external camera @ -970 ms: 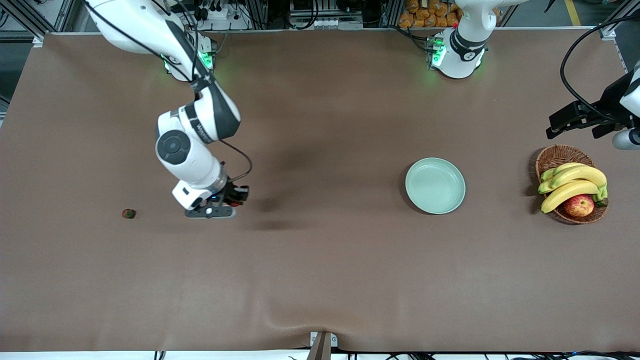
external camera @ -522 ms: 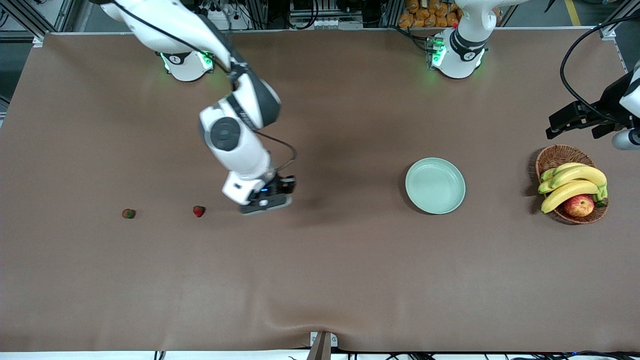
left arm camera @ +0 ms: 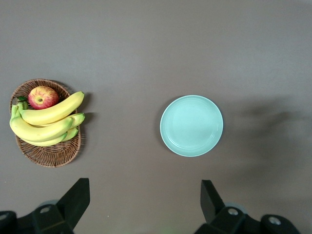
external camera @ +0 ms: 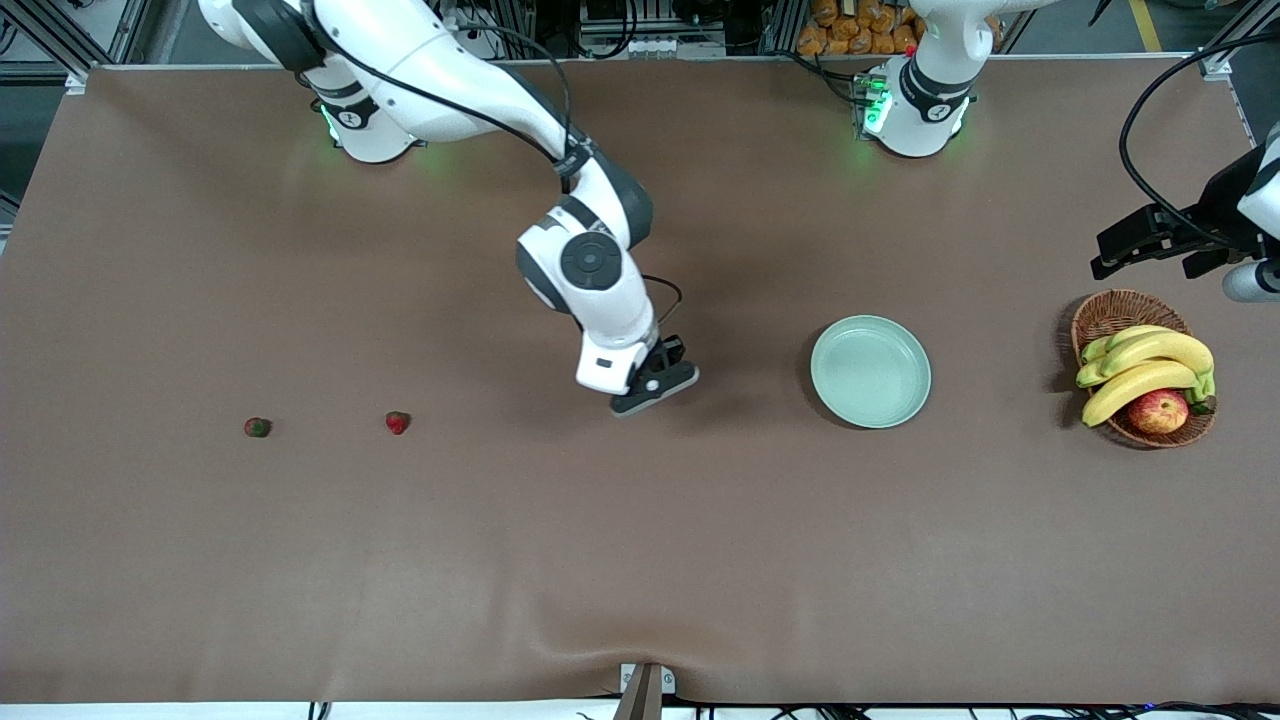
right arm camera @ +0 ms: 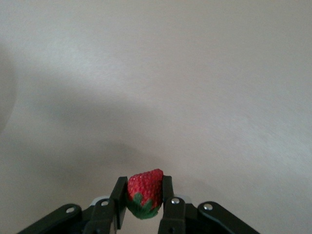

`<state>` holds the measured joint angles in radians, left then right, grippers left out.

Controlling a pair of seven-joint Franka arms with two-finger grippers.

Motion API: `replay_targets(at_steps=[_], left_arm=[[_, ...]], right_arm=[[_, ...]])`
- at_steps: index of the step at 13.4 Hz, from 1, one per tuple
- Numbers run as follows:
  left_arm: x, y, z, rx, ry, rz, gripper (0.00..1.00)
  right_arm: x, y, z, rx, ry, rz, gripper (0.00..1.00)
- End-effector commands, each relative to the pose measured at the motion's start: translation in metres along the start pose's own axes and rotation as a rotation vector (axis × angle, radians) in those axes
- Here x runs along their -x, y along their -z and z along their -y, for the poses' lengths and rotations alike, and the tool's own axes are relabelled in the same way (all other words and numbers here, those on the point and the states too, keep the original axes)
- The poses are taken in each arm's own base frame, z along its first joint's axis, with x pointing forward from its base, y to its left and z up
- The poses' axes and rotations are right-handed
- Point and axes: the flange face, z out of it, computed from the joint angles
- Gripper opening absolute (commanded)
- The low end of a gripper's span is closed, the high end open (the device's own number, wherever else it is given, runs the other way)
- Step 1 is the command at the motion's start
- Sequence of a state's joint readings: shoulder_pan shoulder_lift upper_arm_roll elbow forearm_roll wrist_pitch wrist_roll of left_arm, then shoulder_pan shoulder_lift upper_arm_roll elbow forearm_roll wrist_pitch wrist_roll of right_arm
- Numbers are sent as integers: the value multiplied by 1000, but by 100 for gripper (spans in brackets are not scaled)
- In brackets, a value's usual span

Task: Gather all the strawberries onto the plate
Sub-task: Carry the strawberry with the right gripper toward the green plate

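Note:
My right gripper (external camera: 655, 385) hangs over the middle of the table, between the loose berries and the plate. It is shut on a red strawberry (right arm camera: 145, 192) with a green cap, pinched between both fingers (right arm camera: 118, 194). Two more strawberries lie on the brown cloth toward the right arm's end: one bright red (external camera: 397, 422), one darker (external camera: 257, 427). The pale mint plate (external camera: 870, 371) (left arm camera: 191, 125) sits toward the left arm's end with nothing in it. My left gripper (left arm camera: 145, 201) waits high above the table near the basket, open and holding nothing.
A wicker basket (external camera: 1116, 312) (left arm camera: 46, 153) with bananas (external camera: 1146, 368) and a red-yellow apple (external camera: 1158, 410) stands beside the plate at the left arm's end of the table. The brown cloth has a raised wrinkle at its front edge (external camera: 600, 645).
My right arm has swung from the loose strawberries toward the plate, carrying its berry. That move uncovered the bright red strawberry on the cloth. The left arm has not moved.

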<state>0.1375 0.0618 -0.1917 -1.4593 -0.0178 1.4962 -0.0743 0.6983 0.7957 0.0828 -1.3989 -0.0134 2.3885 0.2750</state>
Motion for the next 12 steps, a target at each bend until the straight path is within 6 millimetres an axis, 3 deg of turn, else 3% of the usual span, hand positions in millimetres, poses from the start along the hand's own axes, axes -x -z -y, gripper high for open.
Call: replay_targets(at_steps=[1, 6, 12], left_arm=[[-3, 3, 1, 3, -16, -10, 100], [-3, 3, 1, 3, -16, -10, 100], [-3, 2, 1, 5, -16, -8, 100]], right_arm=[[-4, -22, 36, 5, 92, -43, 0], [11, -43, 87, -1, 166, -70, 0], [20, -61, 100, 5, 184, -83, 0]])
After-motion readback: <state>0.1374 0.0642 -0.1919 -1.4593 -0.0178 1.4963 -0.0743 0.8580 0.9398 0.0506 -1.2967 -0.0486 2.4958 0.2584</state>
